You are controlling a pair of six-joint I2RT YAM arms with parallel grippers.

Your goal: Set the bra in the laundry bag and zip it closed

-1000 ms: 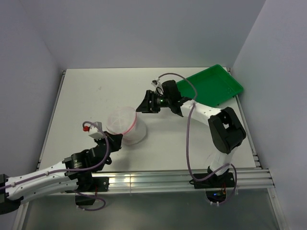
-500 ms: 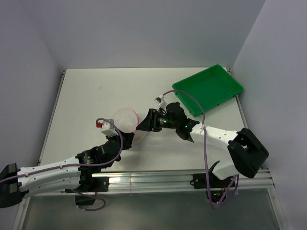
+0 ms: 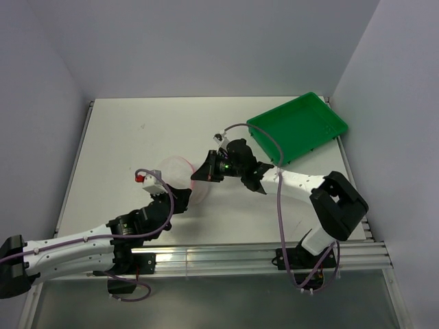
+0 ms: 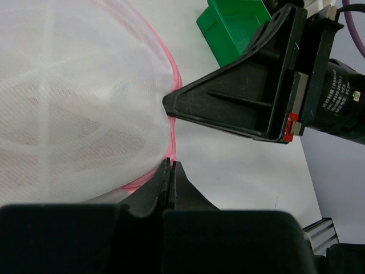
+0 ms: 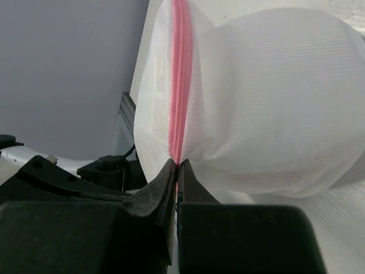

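The laundry bag (image 3: pixel 177 171) is a rounded white mesh pouch with a pink zipper rim (image 5: pixel 181 68), standing left of the table's middle. My left gripper (image 3: pixel 180 199) is shut on the pink rim at the bag's near side, and its closed tips (image 4: pixel 170 164) pinch the rim in the left wrist view. My right gripper (image 3: pixel 197 176) comes in from the right and is shut on the zipper rim too, its tips (image 5: pixel 178 166) clamped over the pink strip. The bra is hidden; only faint shading shows through the mesh (image 4: pixel 68 114).
A green plastic tray (image 3: pixel 298 123) sits at the table's back right corner, and its corner (image 4: pixel 234 25) shows behind the right gripper's body. Grey walls close the table at the back and on both sides. The rail with the arm bases runs along the near edge.
My right gripper came toward the near edge from near the tray to the bag and shut on its pink rim. The left arm shifted slightly, and the bag moved with it.
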